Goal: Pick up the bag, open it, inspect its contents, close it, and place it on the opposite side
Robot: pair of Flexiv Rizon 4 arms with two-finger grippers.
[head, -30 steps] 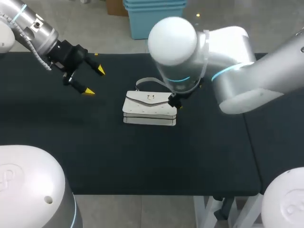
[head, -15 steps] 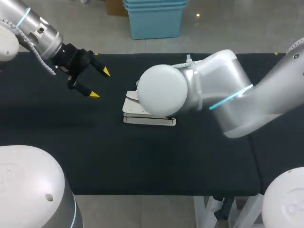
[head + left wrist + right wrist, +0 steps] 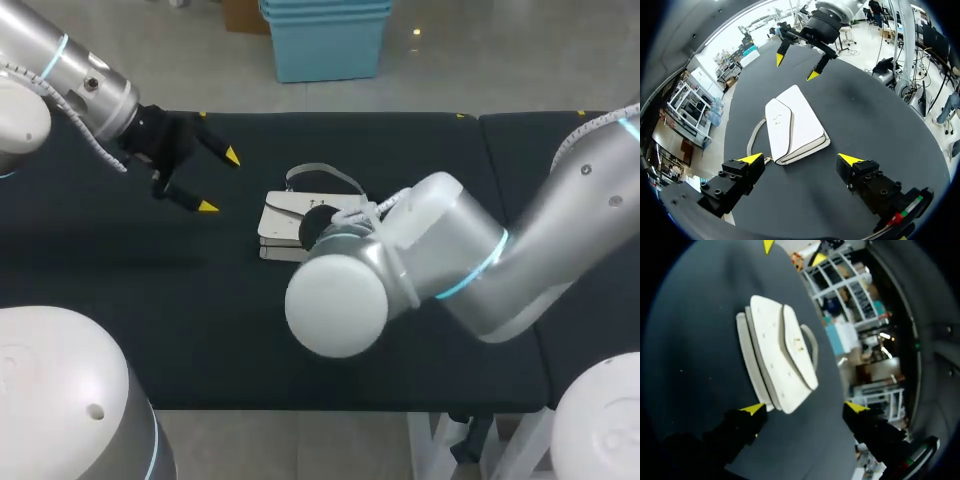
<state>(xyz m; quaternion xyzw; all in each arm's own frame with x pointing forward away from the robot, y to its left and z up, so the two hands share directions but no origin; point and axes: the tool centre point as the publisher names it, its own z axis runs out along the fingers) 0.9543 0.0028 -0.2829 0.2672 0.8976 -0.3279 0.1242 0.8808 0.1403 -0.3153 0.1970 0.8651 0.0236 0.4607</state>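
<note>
Bag, white rectangular leather with flap and strap (image 3: 280,222), lies flat ahead of the left gripper (image 3: 220,182), jaws apart, in head view. The left wrist view shows the same. Right wrist view: right gripper (image 3: 805,408), jaws apart, just short of its end. Best to straddle that end squarely before closing.

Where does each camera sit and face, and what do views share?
Head view: above and behind, looking down on the table; both arms show, the right arm partly hiding the bag.
Left wrist view: on that wrist, facing the bag past the open left gripper.
Right wrist view: on that wrist, facing the bag past the open right gripper.
Shared: each wrist view shows the other gripper beyond the bag.
</note>
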